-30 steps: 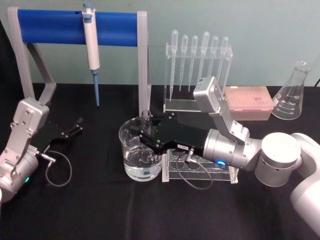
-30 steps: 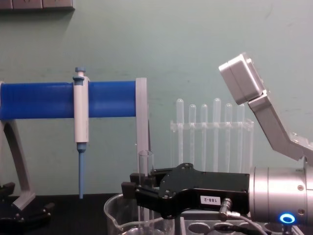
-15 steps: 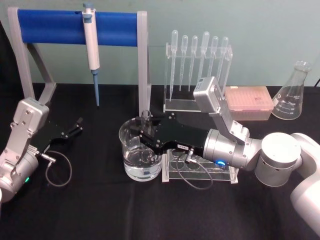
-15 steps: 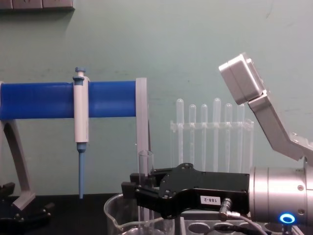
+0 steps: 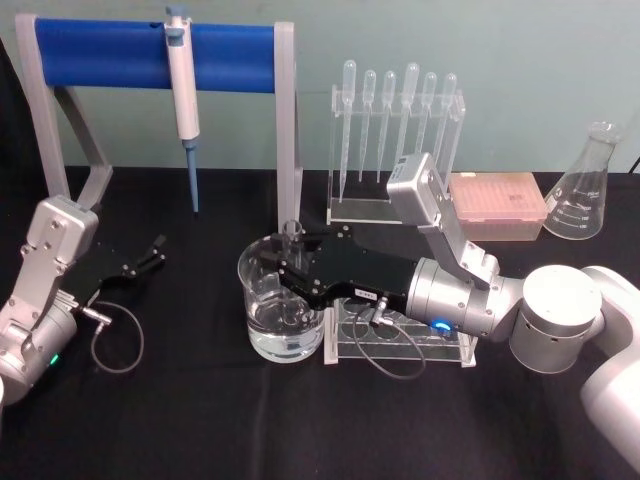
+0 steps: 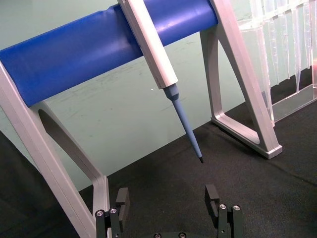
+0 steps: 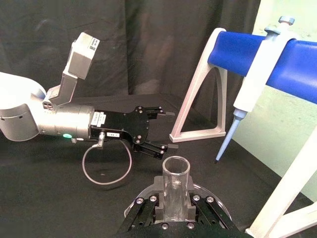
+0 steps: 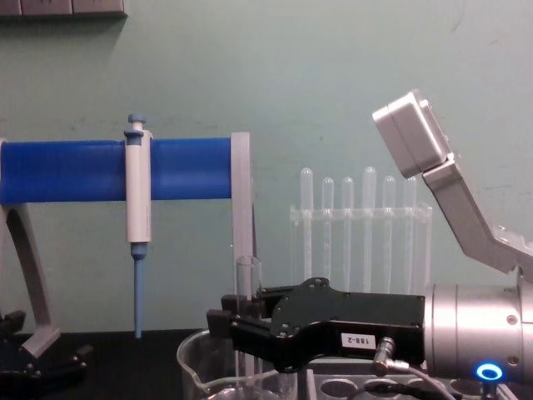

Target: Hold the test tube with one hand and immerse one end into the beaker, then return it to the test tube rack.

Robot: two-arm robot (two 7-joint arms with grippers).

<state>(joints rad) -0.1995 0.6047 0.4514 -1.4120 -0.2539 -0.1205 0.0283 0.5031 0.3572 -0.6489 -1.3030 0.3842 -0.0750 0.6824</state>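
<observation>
The test tube (image 5: pixel 291 234) stands upright over the beaker (image 5: pixel 258 310), its open mouth up. My right gripper (image 5: pixel 289 268) is shut on the tube's middle, reaching in from the right. In the chest view the test tube (image 8: pixel 247 287) runs down past the rim of the beaker (image 8: pixel 193 367) between the fingers of the right gripper (image 8: pixel 236 331). Whether its lower end touches the liquid I cannot tell. The right wrist view looks down on the test tube (image 7: pixel 175 179) in the right gripper (image 7: pixel 174 207). My left gripper (image 5: pixel 152 252) rests open at the left of the table, also in the left wrist view (image 6: pixel 167 199).
A white-and-blue pipettor (image 5: pixel 182 95) hangs on the blue-barred stand (image 5: pixel 110 55) behind. A clear rack of plastic pipettes (image 5: pixel 395 130), a pink tip box (image 5: pixel 497 205) and a conical flask (image 5: pixel 585 190) stand at the back right. A clear tube rack (image 5: pixel 400 338) lies under my right wrist.
</observation>
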